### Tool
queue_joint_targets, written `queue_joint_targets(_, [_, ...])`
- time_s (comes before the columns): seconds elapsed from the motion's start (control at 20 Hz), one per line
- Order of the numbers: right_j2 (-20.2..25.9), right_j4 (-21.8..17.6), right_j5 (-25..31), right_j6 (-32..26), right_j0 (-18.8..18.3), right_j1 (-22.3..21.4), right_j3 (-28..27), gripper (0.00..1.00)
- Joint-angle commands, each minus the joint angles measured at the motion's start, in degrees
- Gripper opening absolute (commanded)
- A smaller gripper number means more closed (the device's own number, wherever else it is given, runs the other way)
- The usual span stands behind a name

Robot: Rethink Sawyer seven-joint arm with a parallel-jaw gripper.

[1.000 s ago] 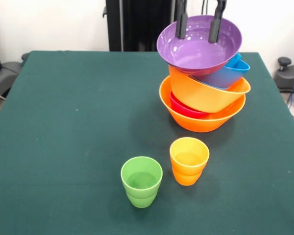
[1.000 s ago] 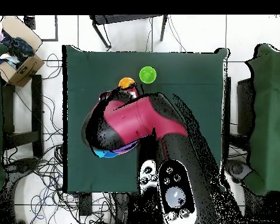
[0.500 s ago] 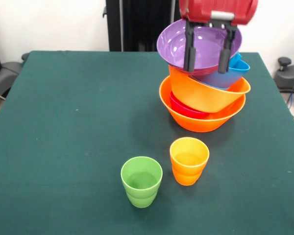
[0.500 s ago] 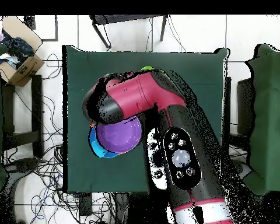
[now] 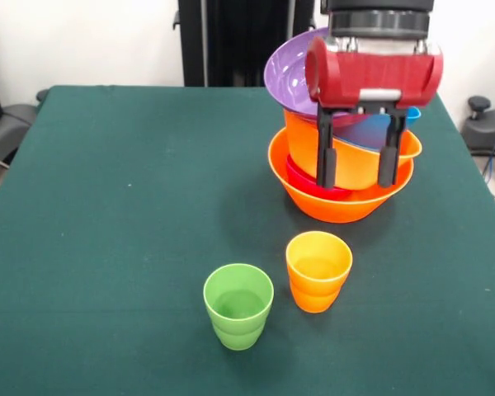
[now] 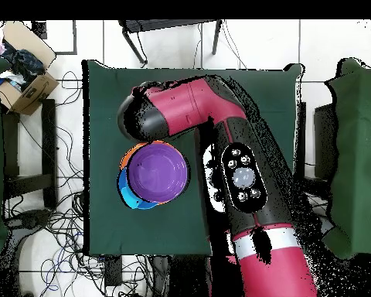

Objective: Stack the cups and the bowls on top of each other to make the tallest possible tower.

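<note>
The tower (image 5: pixel 342 132) stands near the counter's far right corner in the front view. Its base is a large orange bowl (image 5: pixel 334 200), holding a small red bowl (image 5: pixel 309 183), a second orange bowl (image 5: pixel 351 161) tilted, blue bowls (image 5: pixel 378 128), and a wide purple bowl (image 5: pixel 290 70) on top, tilted. The pile leans. The orange cup (image 5: pixel 318 270) stands upright, open end up, toward the near edge. The green cup (image 5: pixel 238 305) stands upright just beside it, not touching.
</note>
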Motion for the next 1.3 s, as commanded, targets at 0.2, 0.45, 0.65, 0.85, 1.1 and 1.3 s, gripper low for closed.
queue_joint_targets(0.2, [4.95,0.51,9.10,-14.21,-2.12,8.63,-9.51,1.00])
queue_joint_targets(0.45, [5.22,-1.42,11.55,-16.78,-1.37,12.14,-13.15,1.00])
queue_joint_targets(0.65, [5.46,-2.41,11.84,-17.95,-0.94,14.25,-15.29,1.00])
queue_joint_targets(0.85, [5.23,-2.01,11.31,-16.38,-1.25,15.39,-14.34,1.00])
queue_joint_targets(1.1, [3.59,-2.08,10.16,-13.22,-1.43,16.13,-12.53,1.00])
queue_joint_targets(1.3, [2.94,-0.98,10.32,-10.84,-1.49,15.92,-9.65,1.00])
